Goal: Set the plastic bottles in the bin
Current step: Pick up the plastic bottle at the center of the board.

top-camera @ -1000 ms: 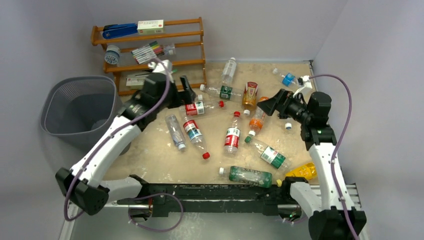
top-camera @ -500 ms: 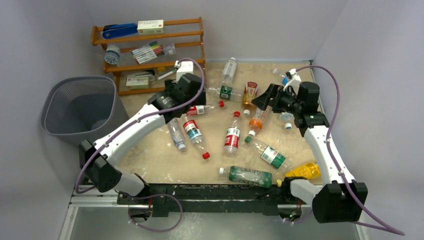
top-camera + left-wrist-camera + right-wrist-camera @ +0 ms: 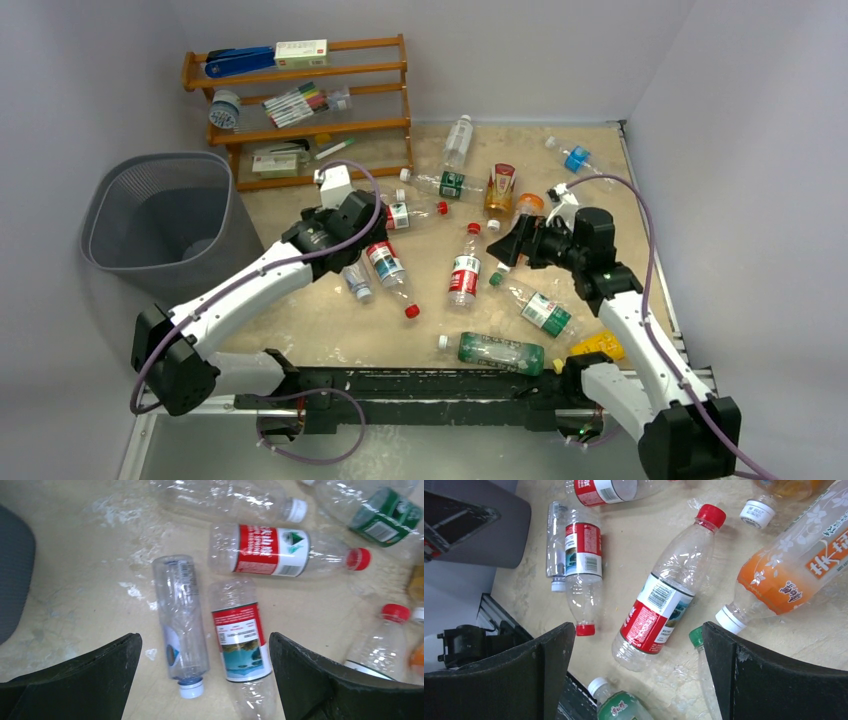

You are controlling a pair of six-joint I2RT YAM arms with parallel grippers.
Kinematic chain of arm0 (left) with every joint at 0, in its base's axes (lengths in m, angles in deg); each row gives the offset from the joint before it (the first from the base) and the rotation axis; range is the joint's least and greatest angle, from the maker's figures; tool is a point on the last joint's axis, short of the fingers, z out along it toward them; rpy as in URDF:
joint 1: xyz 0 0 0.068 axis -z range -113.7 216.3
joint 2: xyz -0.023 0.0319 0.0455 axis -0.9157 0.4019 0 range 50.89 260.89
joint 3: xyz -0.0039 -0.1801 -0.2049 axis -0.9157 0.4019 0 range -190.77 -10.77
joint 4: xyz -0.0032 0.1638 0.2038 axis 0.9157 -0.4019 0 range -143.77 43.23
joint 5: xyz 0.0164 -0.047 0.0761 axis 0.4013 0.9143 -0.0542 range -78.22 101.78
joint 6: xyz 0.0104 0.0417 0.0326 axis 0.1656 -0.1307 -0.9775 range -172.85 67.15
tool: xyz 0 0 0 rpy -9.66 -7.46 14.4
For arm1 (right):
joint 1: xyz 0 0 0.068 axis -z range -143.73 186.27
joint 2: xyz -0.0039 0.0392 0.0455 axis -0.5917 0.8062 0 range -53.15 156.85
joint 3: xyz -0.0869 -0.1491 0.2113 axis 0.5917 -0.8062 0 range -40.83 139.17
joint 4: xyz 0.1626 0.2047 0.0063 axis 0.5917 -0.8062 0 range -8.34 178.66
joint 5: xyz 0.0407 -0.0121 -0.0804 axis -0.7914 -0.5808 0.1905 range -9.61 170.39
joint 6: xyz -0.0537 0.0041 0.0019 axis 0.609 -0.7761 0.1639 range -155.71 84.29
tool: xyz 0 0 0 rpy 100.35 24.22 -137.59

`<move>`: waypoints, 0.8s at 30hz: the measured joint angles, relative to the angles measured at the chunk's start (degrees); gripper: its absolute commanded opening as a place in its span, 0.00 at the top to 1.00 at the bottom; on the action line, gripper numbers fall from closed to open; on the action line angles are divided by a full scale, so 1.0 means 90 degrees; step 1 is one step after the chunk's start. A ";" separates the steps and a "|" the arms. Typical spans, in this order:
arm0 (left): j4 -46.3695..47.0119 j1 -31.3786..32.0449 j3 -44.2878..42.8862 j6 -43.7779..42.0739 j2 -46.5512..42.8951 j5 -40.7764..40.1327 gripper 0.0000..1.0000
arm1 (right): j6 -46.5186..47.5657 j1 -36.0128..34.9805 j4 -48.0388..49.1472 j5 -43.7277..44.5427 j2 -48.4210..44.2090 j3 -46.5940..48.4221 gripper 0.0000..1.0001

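Note:
Several plastic bottles lie scattered on the tan table. My left gripper is open and empty above a clear white-capped bottle and a red-and-blue-labelled bottle, which lie side by side between its fingers. My right gripper is open and empty above a red-labelled, red-capped bottle, with an orange bottle to its right. The grey bin stands at the table's left, apart from both grippers.
An orange wooden rack with markers and boxes stands at the back left. More bottles lie near the front: two green ones and a yellow one. Grey walls close in the back and right.
My left gripper has swung from near the rack toward me and now hangs over the two bottles near the bin. My right gripper has moved nearer and left, over the red-labelled bottle.

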State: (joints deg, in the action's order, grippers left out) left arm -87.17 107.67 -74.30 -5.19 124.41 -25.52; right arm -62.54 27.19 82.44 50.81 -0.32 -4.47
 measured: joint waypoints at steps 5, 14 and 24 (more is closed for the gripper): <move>-0.0012 0.0000 0.0758 0.0500 -0.0136 -0.0401 0.01 | 0.0005 -0.0058 -0.0080 0.0143 -0.0231 -0.0007 0.01; 0.0408 -0.0240 0.1683 0.0981 0.0287 -0.0515 0.01 | 0.0029 -0.0073 -0.0112 0.0180 -0.0253 -0.0007 0.05; 0.1545 -0.0486 0.1863 0.0974 0.1314 -0.0158 0.08 | 0.0369 -0.0124 -0.0333 0.0177 0.0228 0.0291 0.06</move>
State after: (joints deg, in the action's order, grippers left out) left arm -73.27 103.29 -57.53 3.57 136.23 -26.94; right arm -59.22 26.08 79.44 52.40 1.74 -1.85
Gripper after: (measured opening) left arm 0.991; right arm 0.943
